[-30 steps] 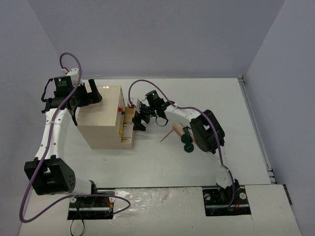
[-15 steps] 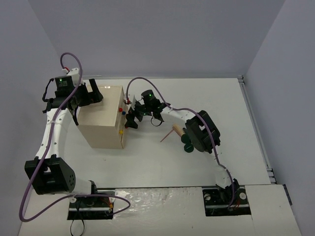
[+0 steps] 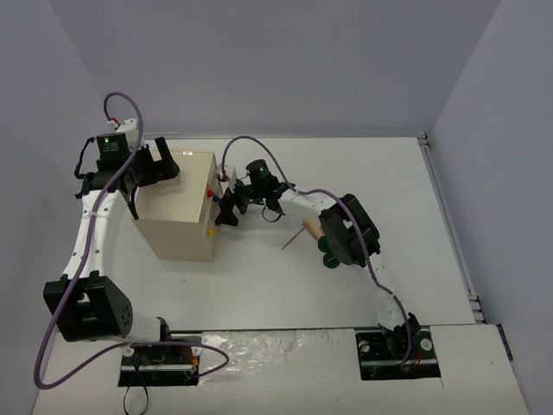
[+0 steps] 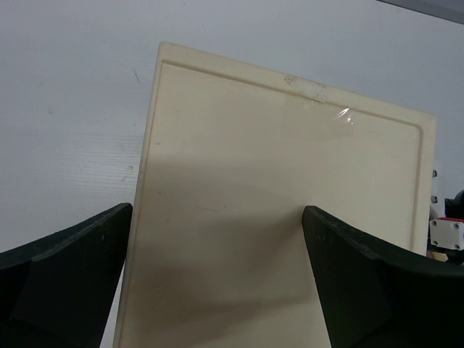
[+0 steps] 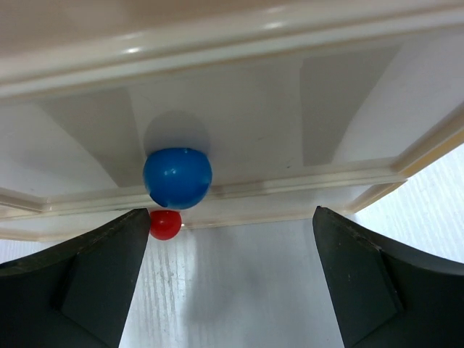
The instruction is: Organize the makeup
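drawer: now sitting shut in the box, pushed in | right gripper: fingers apart, facing blue knob | left gripper: fingers apart, straddling box | pencil, compact: lying right of box, still waiting

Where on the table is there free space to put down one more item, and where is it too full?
Free: the wide patch between the right arm and the right edge of the table; the strip between the cream box and the arm bases. Crowded: beside the right arm's elbow, where the pencil, beige piece and green compacts lie.
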### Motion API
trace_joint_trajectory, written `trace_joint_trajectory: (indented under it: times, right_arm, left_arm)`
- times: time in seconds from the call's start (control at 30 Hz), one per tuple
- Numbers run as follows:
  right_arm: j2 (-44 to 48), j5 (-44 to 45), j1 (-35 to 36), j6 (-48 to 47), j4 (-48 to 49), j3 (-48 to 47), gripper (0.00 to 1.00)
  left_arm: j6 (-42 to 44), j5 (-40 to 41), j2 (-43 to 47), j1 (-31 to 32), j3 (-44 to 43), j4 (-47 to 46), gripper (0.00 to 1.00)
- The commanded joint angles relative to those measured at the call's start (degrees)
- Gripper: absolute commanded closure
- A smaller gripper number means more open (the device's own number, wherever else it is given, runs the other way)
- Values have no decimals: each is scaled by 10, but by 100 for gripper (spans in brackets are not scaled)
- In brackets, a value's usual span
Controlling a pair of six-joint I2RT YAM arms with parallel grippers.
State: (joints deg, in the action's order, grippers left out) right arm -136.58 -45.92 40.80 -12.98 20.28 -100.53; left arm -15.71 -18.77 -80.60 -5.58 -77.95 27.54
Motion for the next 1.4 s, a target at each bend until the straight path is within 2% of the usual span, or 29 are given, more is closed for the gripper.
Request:
trace_joint_trajectory:
  times: [0.0,0.17,0.3,0.5,0.7,0.97,1.03,1.17,1.37]
  right_arm:
    - [12,-11,11,18,91,-58,8]
    - [40,4,3,0,52,-49,8]
    - [106,27,-9,-6,40,14,8]
    - [206,63,-8,-46,-52,56,8]
    - [265,75,10,-44,-81,86,10]
    - [272,102,55,-36,-84,130,18]
    - [267,108,64,-36,-79,142,23]
    - [254,111,72,-32,-67,150,32]
    - [233,113,85,-30,-63,135,40]
  left_arm:
    - [-35,-41,8,15,-1,5,3]
    - [-30,-22,15,14,-17,18,3]
    - [-10,30,36,11,-52,36,3]
    - [16,90,98,11,-82,32,3]
    - [22,54,163,26,-22,1,3]
    - [66,85,204,94,64,-3,3]
    - [71,91,206,107,77,-8,3]
    - [73,94,204,109,100,-21,3]
    - [70,90,193,109,119,-32,3]
